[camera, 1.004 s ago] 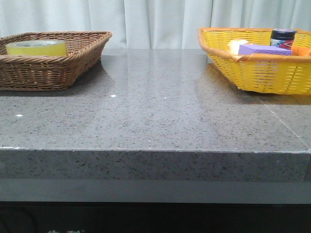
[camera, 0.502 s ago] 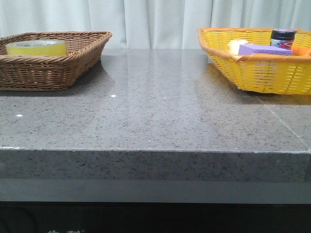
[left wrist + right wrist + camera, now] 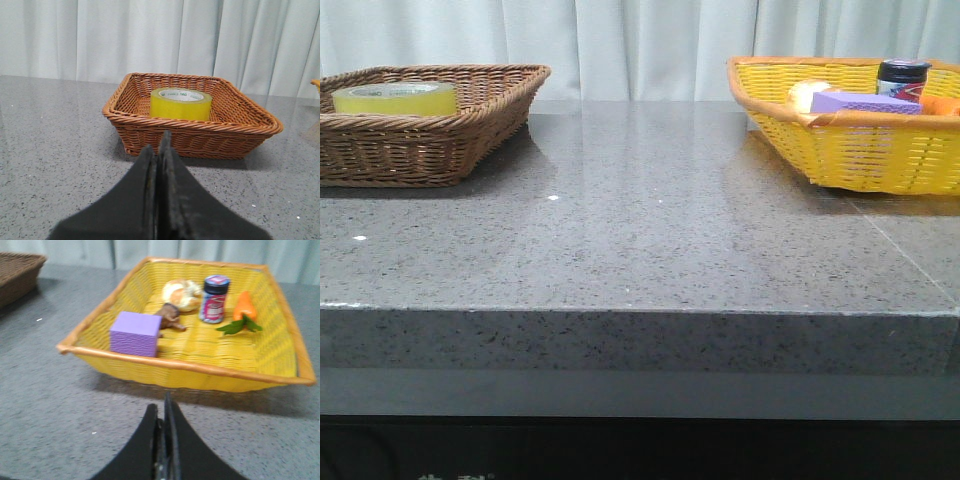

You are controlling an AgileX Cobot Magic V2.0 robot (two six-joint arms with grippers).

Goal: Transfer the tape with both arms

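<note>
The tape point(image 3: 395, 97), a yellow roll with a white core ring, lies flat in the brown wicker basket point(image 3: 450, 135) at the far left of the table. It also shows in the left wrist view point(image 3: 180, 104), inside the same basket point(image 3: 200, 137). My left gripper point(image 3: 160, 145) is shut and empty, low over the table, a short way in front of that basket. My right gripper point(image 3: 161, 407) is shut and empty, in front of the yellow basket point(image 3: 165, 365). Neither gripper shows in the front view.
The yellow basket point(image 3: 850, 150) at the far right holds a purple block point(image 3: 135, 333), a pale rounded thing point(image 3: 182, 294), a small jar point(image 3: 215, 298), an orange carrot toy point(image 3: 244, 307) and a brown item point(image 3: 170, 316). White curtains hang behind the table.
</note>
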